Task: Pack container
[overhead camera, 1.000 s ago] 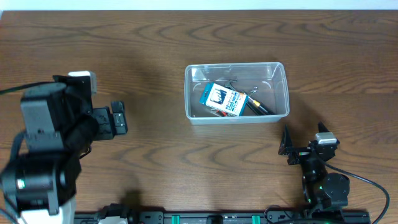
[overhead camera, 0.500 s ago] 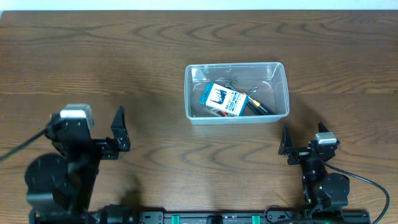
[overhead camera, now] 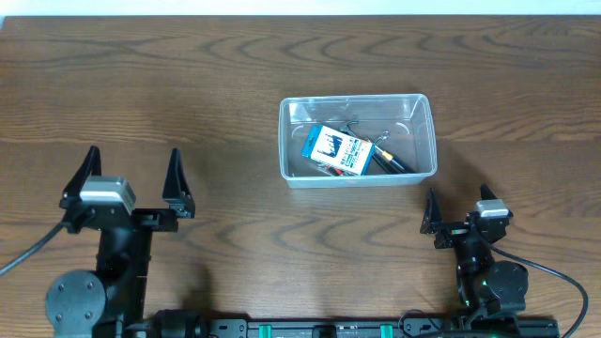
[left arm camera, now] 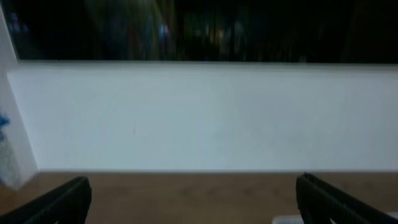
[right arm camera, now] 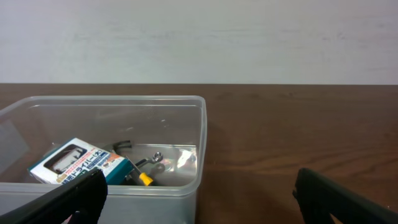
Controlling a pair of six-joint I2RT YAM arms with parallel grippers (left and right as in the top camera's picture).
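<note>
Since container [overhead camera: 357, 98] already holds blue-white box [overhead camera: 335, 150] & small items, packing looks approx. done; worktop [overhead camera: 188, 75] bare; left tool [overhead camera: 132, 152] & right tool [overhead camera: 457, 194] stand apart, empty.

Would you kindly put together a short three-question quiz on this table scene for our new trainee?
1. True or false: the blue and white box lies inside the clear tub.
2. Multiple choice: how do the jaws of the right arm stand? A) open and empty; B) shut on a tool; C) shut on the tub's rim.
3. Short answer: does the left arm or the right arm touch the tub?

Key: 1 true; 2 A; 3 no, both stand apart from it, nearer the front edge of the table.
</note>
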